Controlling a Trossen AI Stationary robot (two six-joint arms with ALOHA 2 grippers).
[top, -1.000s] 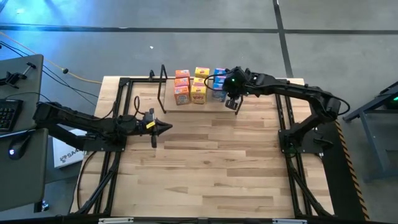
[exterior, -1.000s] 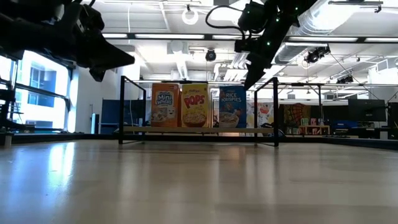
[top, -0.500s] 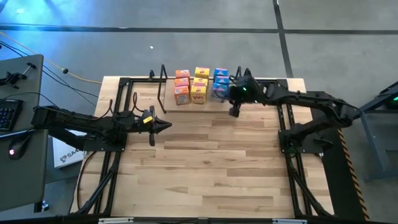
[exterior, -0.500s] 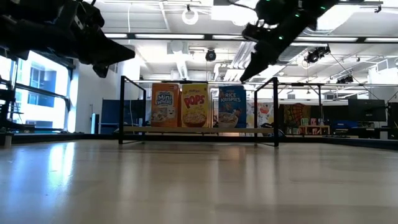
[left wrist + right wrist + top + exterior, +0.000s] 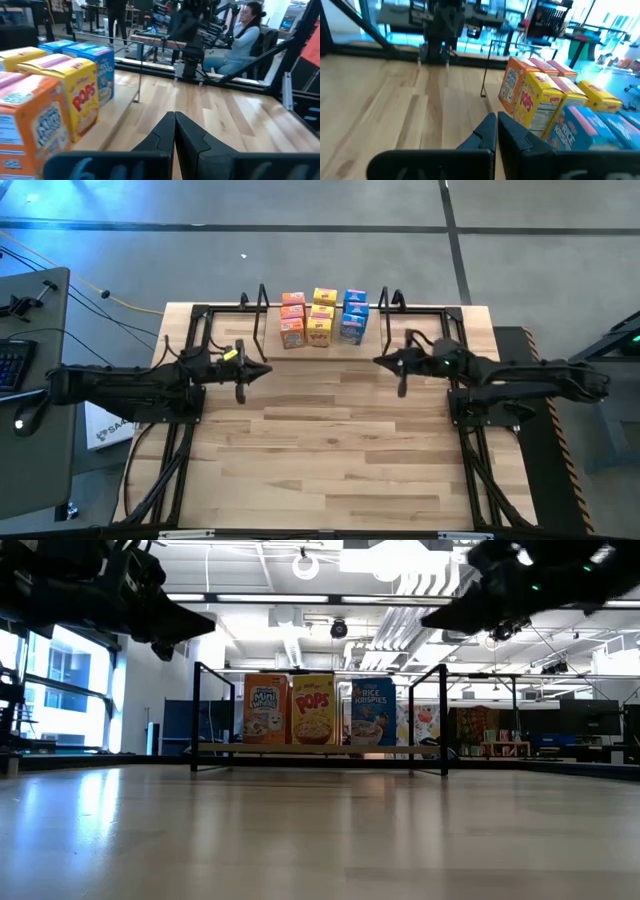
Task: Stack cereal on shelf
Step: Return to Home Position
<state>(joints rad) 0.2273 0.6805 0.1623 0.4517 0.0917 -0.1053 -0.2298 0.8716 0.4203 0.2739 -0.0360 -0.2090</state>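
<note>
Several cereal boxes stand on the shelf [image 5: 320,749] at the table's far edge, in three colours: orange [image 5: 292,320], yellow [image 5: 322,315] and blue [image 5: 353,315]. The low view shows the fronts of Mini Wheats [image 5: 265,708], Pops [image 5: 314,708] and Rice Krispies [image 5: 372,710]. My left gripper [image 5: 268,369] hangs shut, level, left of and nearer than the shelf. My right gripper [image 5: 378,361] hangs shut, almost level, right of and nearer than the shelf. Both are empty, their tips pointing toward each other. Each wrist view shows the shut fingers [image 5: 175,122] [image 5: 496,122] beside the boxes.
Black wire uprights [image 5: 262,308] [image 5: 395,302] close the shelf's two ends. Black frame rails [image 5: 170,440] [image 5: 470,450] run along the table's left and right sides. Bare wooden tabletop [image 5: 320,450] lies between the arms and the near edge. A seated person [image 5: 245,35] shows beyond the table.
My right gripper has drawn back from above the blue boxes toward the table's near and right side, rising a little and tipping from pointing down to almost level. My left gripper has swung a little toward the far edge. The boxes have stayed where they were.
</note>
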